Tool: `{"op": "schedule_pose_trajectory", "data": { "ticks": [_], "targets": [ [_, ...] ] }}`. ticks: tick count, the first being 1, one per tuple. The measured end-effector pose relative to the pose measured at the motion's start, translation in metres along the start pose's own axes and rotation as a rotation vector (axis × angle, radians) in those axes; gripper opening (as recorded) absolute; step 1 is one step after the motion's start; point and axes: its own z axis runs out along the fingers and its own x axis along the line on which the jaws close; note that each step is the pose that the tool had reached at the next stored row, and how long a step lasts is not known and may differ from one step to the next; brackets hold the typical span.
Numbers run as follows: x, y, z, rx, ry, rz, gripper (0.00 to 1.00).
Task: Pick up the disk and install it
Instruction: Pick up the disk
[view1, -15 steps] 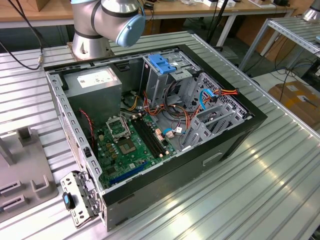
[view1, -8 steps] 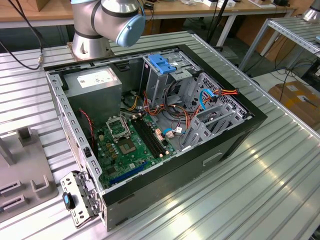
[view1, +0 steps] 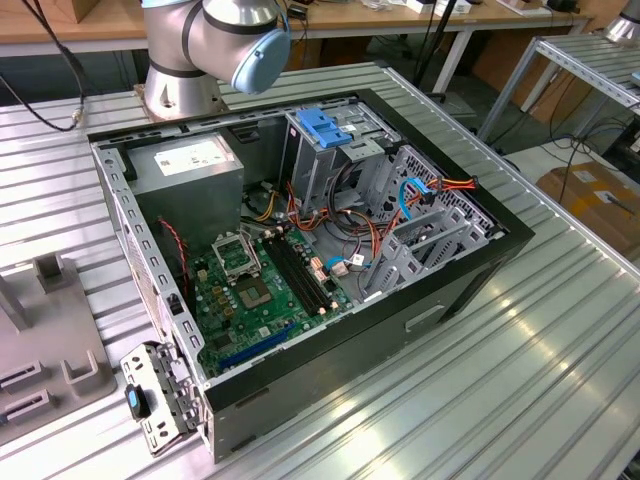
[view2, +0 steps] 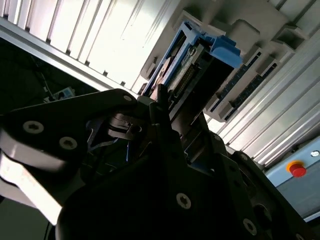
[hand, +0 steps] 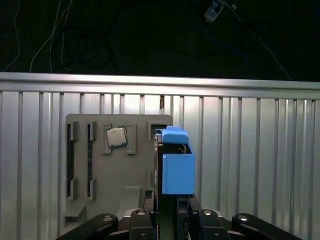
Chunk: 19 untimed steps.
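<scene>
The disk (hand: 176, 165) stands on edge over the grey holder block (hand: 100, 175), its bright blue carrier rail facing the first wrist view. In the second wrist view the disk (view2: 192, 55) shows its connector and blue end piece. My gripper (hand: 172, 205) straddles the disk, with dark fingers (view2: 161, 100) pressed against both of its flat sides. I cannot tell whether the disk still rests in the holder or hangs just above it. The open computer case (view1: 460, 285) lies on the metal table in the exterior view.
A small square chip (hand: 116, 136) sits in a pocket of the holder, beside two long slots. Inside the case are a green board (view1: 260, 290), a grey power supply (view1: 185, 165), a drive cage with a blue latch (view1: 325, 125), and loose cables. The arm's base (view1: 185, 85) stands behind the case.
</scene>
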Motion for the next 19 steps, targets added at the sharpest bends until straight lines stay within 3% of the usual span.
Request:
{"op": "schedule_pose_trajectory", "data": {
  "ticks": [4,8,19],
  "targets": [
    [-0.0006,0.0004,-0.0262,0.0,0.0,0.0,0.35],
    [-0.0009,0.0006,-0.0385,0.0001,0.0,0.0,0.35],
    [-0.0009,0.0006,-0.0392,0.0,0.0,0.0,0.35]
  ]
}}
